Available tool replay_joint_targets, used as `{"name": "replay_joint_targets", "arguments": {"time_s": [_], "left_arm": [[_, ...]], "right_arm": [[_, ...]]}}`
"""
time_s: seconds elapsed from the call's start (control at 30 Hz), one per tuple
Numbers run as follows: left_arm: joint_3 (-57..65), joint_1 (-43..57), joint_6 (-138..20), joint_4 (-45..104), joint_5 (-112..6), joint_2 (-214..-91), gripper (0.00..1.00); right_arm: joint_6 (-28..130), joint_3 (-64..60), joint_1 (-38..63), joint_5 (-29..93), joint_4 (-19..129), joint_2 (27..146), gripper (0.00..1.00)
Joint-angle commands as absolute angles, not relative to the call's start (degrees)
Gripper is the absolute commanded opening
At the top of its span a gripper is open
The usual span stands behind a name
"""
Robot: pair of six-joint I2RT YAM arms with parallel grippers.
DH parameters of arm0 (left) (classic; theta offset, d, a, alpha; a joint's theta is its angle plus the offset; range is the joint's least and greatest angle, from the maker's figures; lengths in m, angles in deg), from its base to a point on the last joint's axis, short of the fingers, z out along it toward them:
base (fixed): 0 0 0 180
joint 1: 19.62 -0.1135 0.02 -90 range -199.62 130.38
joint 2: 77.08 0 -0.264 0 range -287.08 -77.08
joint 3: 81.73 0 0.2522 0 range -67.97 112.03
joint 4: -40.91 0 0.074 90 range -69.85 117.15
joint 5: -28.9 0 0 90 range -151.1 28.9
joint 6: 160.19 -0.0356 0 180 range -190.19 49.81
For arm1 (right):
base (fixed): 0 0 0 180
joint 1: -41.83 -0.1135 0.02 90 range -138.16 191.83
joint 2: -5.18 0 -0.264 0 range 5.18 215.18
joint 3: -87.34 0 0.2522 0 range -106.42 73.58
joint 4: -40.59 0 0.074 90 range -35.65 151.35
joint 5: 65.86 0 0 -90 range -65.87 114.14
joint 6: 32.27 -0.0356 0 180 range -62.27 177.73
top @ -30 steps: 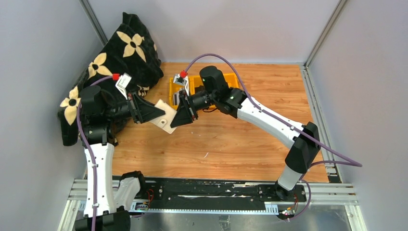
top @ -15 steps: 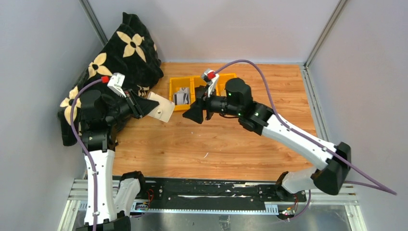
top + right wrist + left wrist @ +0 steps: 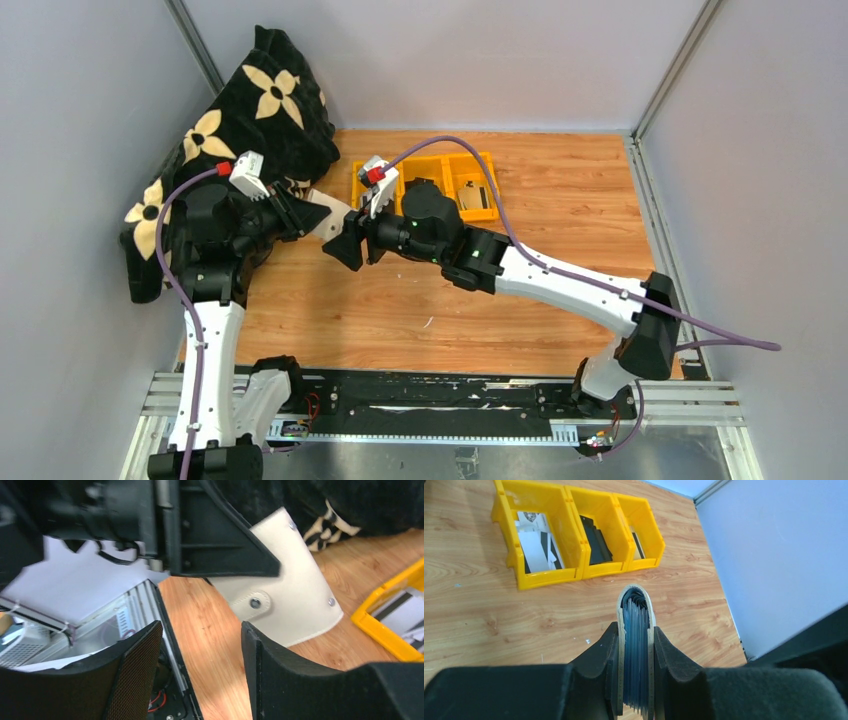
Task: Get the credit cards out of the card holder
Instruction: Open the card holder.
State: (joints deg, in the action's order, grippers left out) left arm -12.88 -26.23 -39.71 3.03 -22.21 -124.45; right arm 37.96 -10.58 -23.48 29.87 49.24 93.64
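Left hand (image 3: 300, 215) is clamped on the card holder (image 3: 328, 218), which it holds up off the surface (image 3: 450, 310) just in front of the black flowered cloth (image 3: 270, 100). From the left wrist view the holder (image 3: 620, 630) is seen edge-on. Its two cream walls are pinched between the fingers (image 3: 596, 657), with dark blue-grey leaves packed between them. I cannot tell from here which of those leaves are credit cards (image 3: 636, 640) and which are pockets.

Just right of the holder, the right hand (image 3: 345, 245) hangs with its jaws apart and nothing in them. Its own camera shows the holder's cream outer face and snap tab (image 3: 285, 595) ahead of the spread fingers (image 3: 137, 680), near but not touching. Farther right sit the yellow bins (image 3: 574, 530), the left one holding loose cards (image 3: 536, 545).

The main risk I see is the squeeze. With the walls pressed flat, a card may bind, and a pull could drag the whole holder out of the left hand. The right hand also seems to face the outer wall rather than the open edge, so closing there could catch the wall along with a card. The two hands are close enough to bump. A thin card nipped at its corner could slip and drop on the surface.
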Motion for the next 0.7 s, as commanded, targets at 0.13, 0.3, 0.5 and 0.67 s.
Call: {"name": "replay_joint_targets", "arguments": {"time_s": [0.13, 0.3, 0.5, 0.67], "left_arm": [[-12.0, -25.9, -37.3, 4.9, -21.4, -123.2, 0.00], [-12.8, -25.9, -35.4, 5.6, -20.3, -123.0, 0.00], [-12.3, -26.0, -34.4, 5.5, -19.2, -122.6, 0.00], [-12.6, -25.9, -32.9, 6.0, -18.5, -122.4, 0.00]], "right_arm": [[36.9, -11.7, -23.8, 24.4, 50.9, 95.7, 0.62], [35.8, -12.5, -23.6, 24.8, 50.4, 97.4, 0.61], [33.1, -12.3, -22.0, 26.4, 48.9, 98.7, 0.60], [31.5, -13.4, -21.3, 28.3, 48.1, 100.4, 0.57]]}}
